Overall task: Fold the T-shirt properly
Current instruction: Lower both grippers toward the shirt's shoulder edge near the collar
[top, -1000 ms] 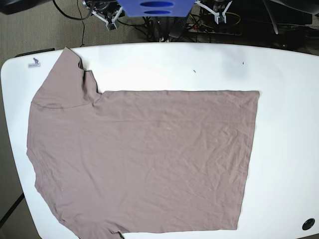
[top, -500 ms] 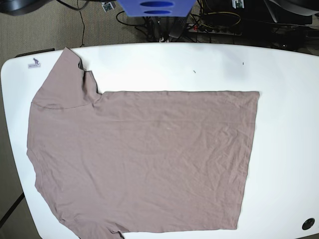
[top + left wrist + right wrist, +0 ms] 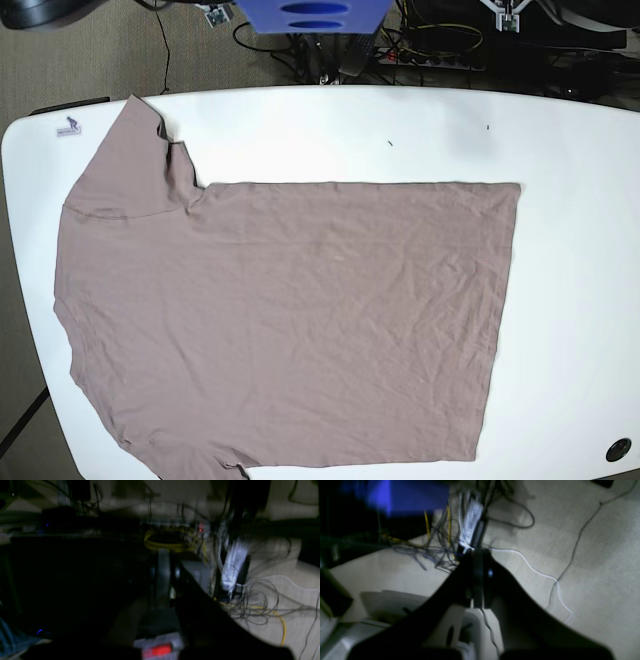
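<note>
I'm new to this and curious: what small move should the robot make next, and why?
Probably bring both grippers, left and right, forward over the white table: they look shut and hold nothing, short of it, while the mauve-brown fabric T-shirt lies spread out, unfolded.

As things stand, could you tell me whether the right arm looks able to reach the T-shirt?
Probably yes: the right claw is shut, but nothing visible covers the T-shirt's near edge.
</note>
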